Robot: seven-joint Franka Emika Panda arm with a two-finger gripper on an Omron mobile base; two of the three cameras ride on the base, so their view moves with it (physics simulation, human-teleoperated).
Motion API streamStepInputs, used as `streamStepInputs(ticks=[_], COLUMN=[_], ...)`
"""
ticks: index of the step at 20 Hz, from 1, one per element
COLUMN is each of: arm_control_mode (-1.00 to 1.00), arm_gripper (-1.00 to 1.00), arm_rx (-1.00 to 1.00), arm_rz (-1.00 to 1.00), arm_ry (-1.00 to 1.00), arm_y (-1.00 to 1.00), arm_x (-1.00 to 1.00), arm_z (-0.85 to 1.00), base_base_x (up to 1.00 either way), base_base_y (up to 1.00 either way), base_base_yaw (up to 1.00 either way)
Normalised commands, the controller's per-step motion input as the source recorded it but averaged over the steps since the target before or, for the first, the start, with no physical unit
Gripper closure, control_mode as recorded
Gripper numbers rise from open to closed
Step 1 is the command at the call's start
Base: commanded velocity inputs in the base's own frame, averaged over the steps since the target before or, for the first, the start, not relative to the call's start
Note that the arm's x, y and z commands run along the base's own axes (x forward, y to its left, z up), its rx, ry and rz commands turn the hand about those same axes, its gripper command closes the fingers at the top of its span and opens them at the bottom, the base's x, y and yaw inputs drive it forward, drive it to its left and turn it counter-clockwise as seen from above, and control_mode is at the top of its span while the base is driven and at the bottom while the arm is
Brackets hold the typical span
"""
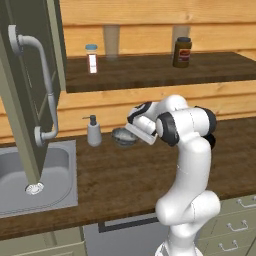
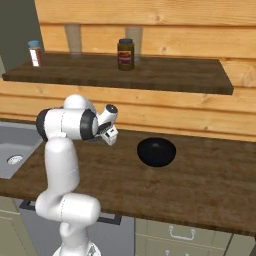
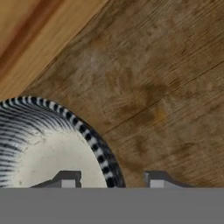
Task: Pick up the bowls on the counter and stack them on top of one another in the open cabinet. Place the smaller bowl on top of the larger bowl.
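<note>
A small bowl (image 1: 121, 137) with a dark striped rim and pale inside sits on the counter (image 1: 125, 172) near the back wall, right of the sink. My gripper (image 3: 112, 179) hangs over it with one fingertip (image 3: 68, 179) inside the bowl (image 3: 48, 153) and the other outside. The rim runs between them, and a gap shows on both sides. A second, darker and bigger bowl (image 2: 156, 151) rests on the counter to the right of the arm. The open cabinet's door (image 1: 27, 100) with its curved bar handle (image 1: 47, 90) hangs at the left.
A white soap dispenser (image 1: 93, 131) stands just left of the small bowl. The steel sink (image 1: 55, 192) lies below the cabinet door. A wooden wall shelf (image 1: 165, 72) above the counter carries a spice jar (image 1: 91, 58) and a dark jar (image 1: 182, 52).
</note>
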Motion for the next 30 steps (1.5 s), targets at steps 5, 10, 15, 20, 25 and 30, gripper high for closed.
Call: streamStepInputs(ticks=[5,10,15,20,25,30], arm_control_mode=[-1.00,-1.00,-1.00,-1.00,-1.00,-1.00], arm_gripper=[1.00,1.00,1.00,1.00,1.00,1.00], arm_rx=[0.00,0.00,0.00,0.00,0.03,0.05], arm_rz=[0.00,0.00,0.00,-0.07,-0.18,-0.22], arm_ry=[0.00,-0.05,-0.22,-0.27,-0.05,0.00], arm_y=[0.00,0.00,-0.04,-0.29,-0.44,-0.61], arm_x=[0.00,-0.21,-0.94,-0.93,-0.66,-0.59], arm_z=[0.00,0.03,0.21,0.61,1.00,1.00], base_base_x=[0.00,0.00,0.00,0.00,0.00,0.00], base_base_y=[0.00,0.00,0.00,0.00,0.00,0.00], base_base_yaw=[0.00,0.00,0.00,0.00,0.00,0.00])
